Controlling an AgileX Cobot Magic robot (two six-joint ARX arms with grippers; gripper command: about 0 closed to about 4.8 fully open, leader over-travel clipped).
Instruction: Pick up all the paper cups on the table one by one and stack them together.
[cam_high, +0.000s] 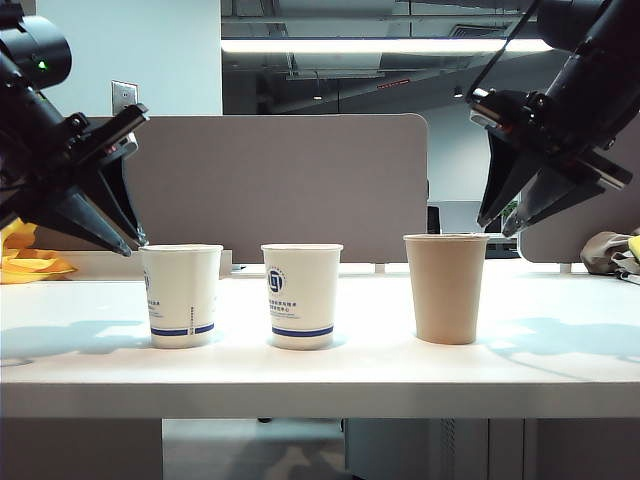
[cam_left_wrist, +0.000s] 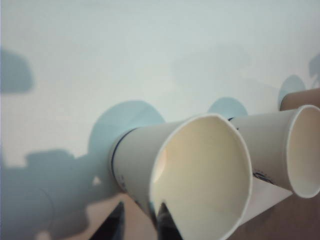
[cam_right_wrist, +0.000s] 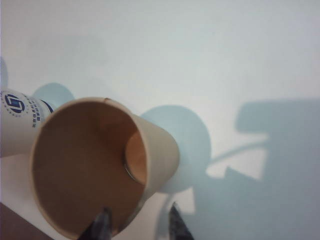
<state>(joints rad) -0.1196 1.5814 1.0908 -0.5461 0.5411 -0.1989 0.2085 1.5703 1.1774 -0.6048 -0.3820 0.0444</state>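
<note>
White desk top (cam_high: 320, 370) with a thick front edge fills the near part of the scene, and three paper cups stand upright on it in a row, apart from each other. The left white cup (cam_high: 181, 296) carries a blue band near its base. The middle white cup (cam_high: 302, 296) shows a blue logo and a blue band. The brown cup (cam_high: 446, 288) on the right is plain and a little taller than the other two.

Above the left end of the row, the left gripper (cam_high: 118, 238) hangs with its dark fingers spread open, tips just beside the rim of the left cup and holding nothing. Its wrist camera looks down into that cup (cam_left_wrist: 200, 175), with the second white cup (cam_left_wrist: 285, 150) beside it.

Above and to the right of the brown cup, the right gripper (cam_high: 500, 224) also points down with its fingers parted and empty. Its wrist camera looks into the brown cup (cam_right_wrist: 90, 170), one fingertip (cam_right_wrist: 102, 222) over the rim and the other outside the wall.

Farther back stands a grey-brown partition panel (cam_high: 280, 180), and a yellow object (cam_high: 30, 262) lies at the far left.
</note>
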